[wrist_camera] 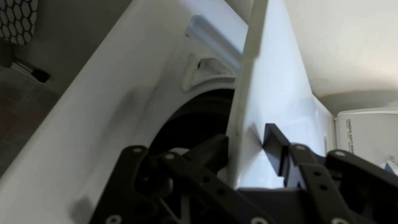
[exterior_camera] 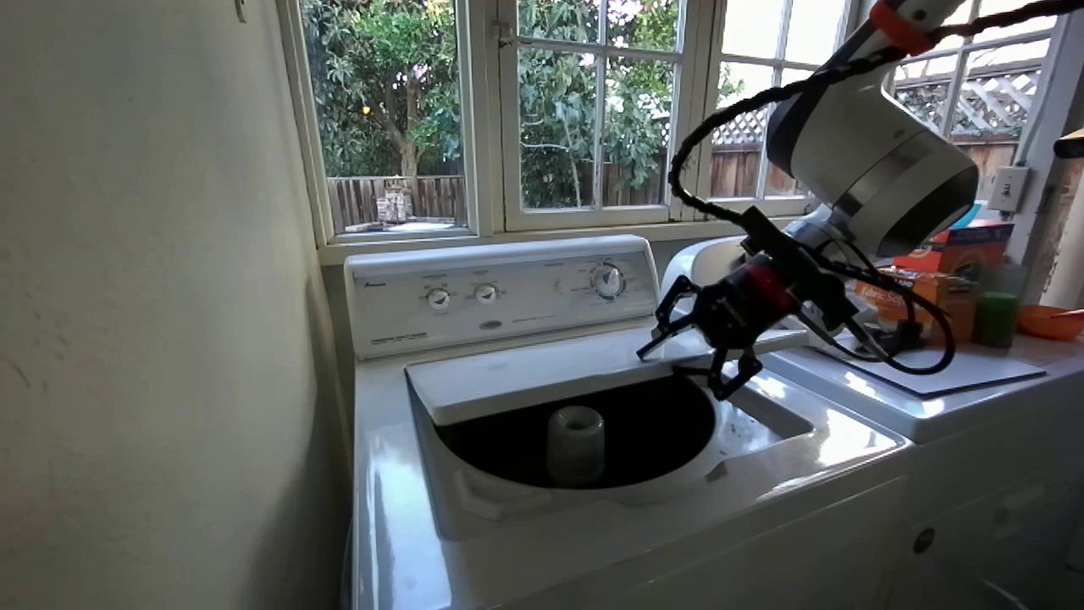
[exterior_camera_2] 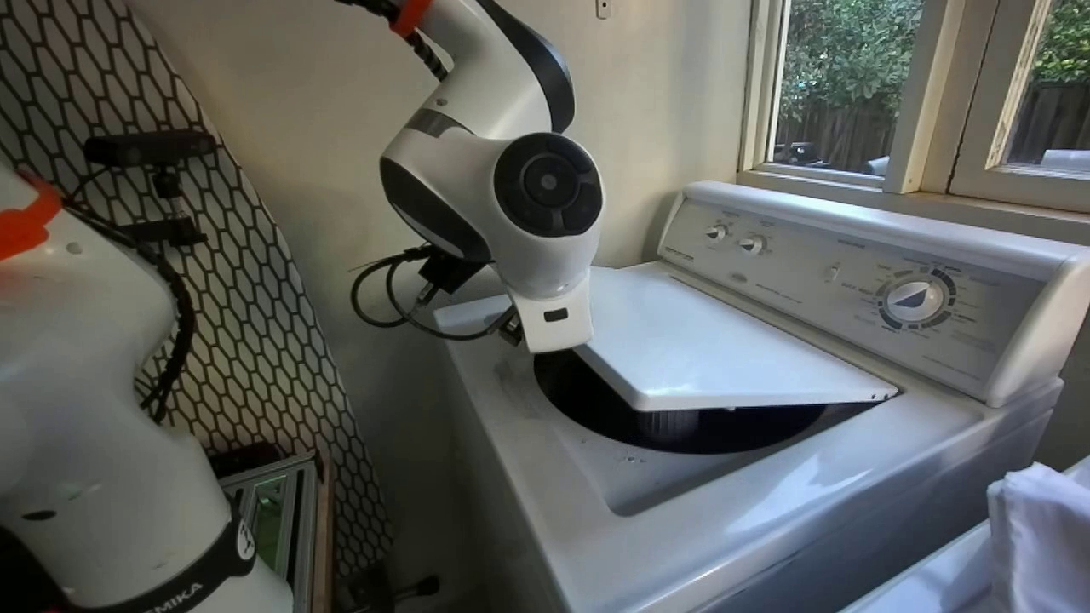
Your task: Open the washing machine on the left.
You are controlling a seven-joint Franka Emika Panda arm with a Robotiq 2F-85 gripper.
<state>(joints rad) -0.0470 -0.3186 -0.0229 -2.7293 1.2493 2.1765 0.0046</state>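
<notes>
This is a laundry area, most likely in a home. A top-loading washing machine (exterior_camera: 627,508) stands below a row of small-paned windows (exterior_camera: 600,127), its control panel (exterior_camera: 533,292) set with knobs (exterior_camera: 608,281). Through the glass show leafy trees (exterior_camera: 406,110) and a wooden fence (exterior_camera: 347,195), as in a backyard. Just beside the washing machine, another white appliance (exterior_camera: 999,424) carries an orange bowl (exterior_camera: 1042,326) and an orange box (exterior_camera: 950,298) whose label partly reads "Fabric So". A pale painted wall (exterior_camera: 161,305) rises close by, and the wrist view catches tile-like flooring (wrist_camera: 21,115).

Daylit windows (exterior_camera: 601,127) (pale-framed) adjoin a shadowed wall (exterior_camera: 152,296).
</notes>
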